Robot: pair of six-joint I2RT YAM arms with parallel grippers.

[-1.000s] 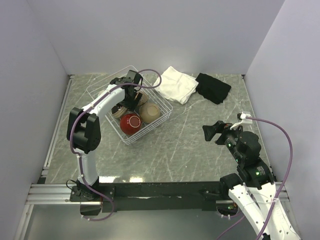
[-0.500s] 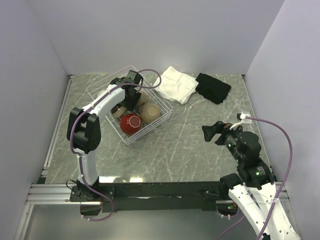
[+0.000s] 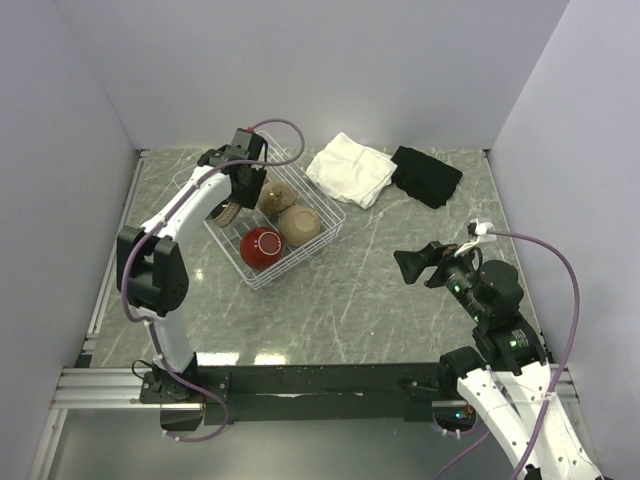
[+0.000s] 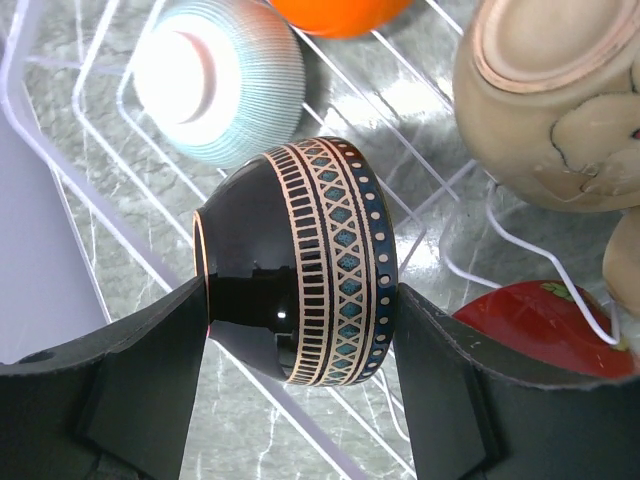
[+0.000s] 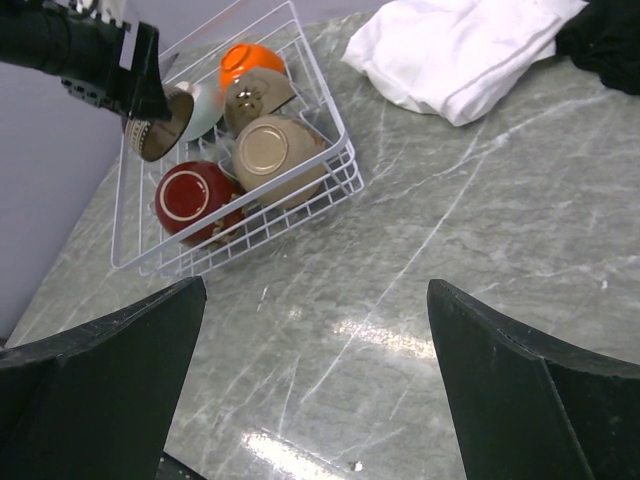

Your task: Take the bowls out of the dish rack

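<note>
- While the left gripper [image 4: 300, 295] pinches it from both sides, the dark brown patterned bowl [image 4: 335, 250] hangs over the left edge of the dish rack [image 5: 348, 168]. It is tipped on its side, with its axis running near level from finger to finger. In the right wrist view its mouth appears turned inward, toward the other bowls.
- Inside the rack, from its left, sit the pale blue-green bowl [image 4: 215, 85] and the red bowl [image 5: 190, 200], the red one foot up. The orange bowl [image 5: 250, 62] is at the far end, the tan bowl [image 5: 258, 92] just beside it, and the beige bowl [image 5: 270, 150] sits foot up against the right wall.
- Right of the rack lie a folded white cloth [image 3: 350, 168], then a black cloth [image 3: 427, 175].
- Well to the right of the rack, the right gripper [image 5: 318, 295] hangs with its fingers spread wide.
- Compared with half a second earlier, the wrist and elbow of the left arm [image 3: 190, 205] have swung from the rack's middle toward its left side. The right gripper has edged slightly toward the rack.
</note>
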